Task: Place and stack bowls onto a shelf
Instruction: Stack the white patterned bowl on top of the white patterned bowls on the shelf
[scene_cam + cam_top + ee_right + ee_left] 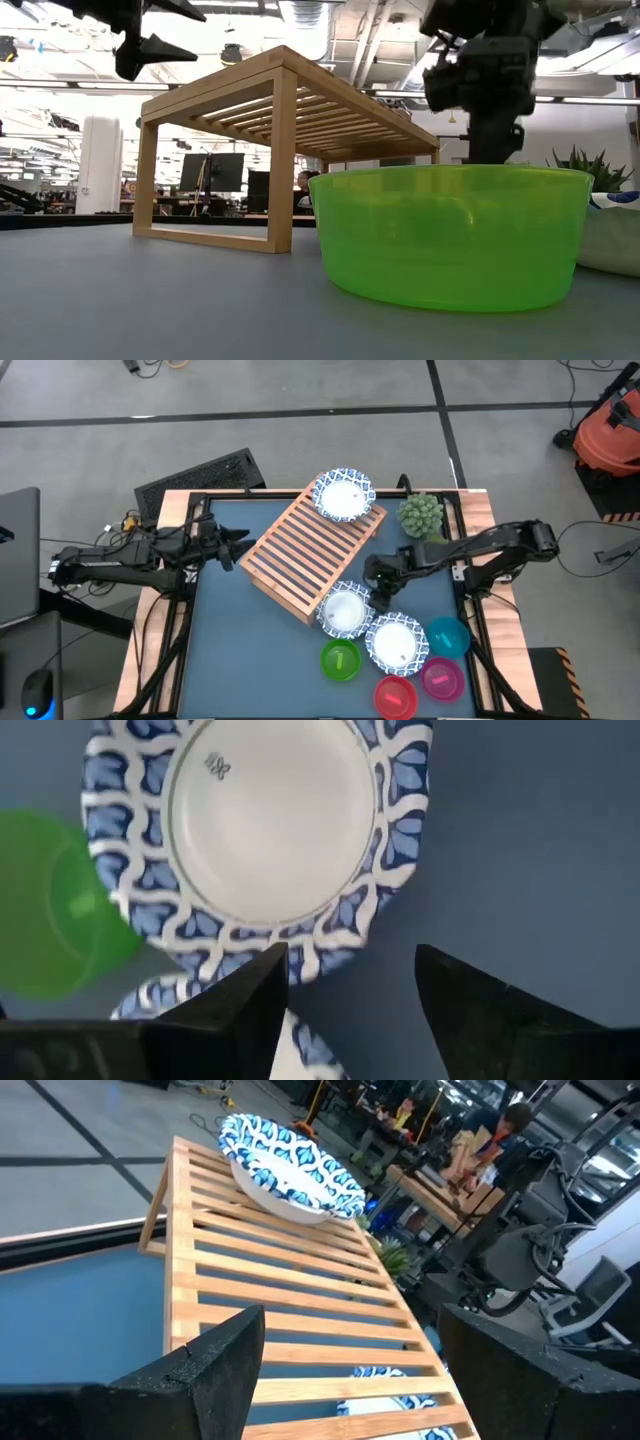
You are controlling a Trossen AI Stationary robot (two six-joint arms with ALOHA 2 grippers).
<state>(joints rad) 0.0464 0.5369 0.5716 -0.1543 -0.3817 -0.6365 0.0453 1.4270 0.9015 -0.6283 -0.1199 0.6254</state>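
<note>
High view: blue tabletop (250, 650), grey floor; both grippers open, possibly empty.

green bowl (50, 910) cut by frame edge in right wrist view; shelf (290, 1310) partly hides patterned bowl (385, 1405) in left wrist view.

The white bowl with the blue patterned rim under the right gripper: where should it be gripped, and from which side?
Probably by its rim, from above. The white blue-rimmed bowl sits upright on the blue tabletop, too wide to span. The open right gripper hovers over its edge facing away from the green plastic bowl; one finger inside, one outside.
</note>
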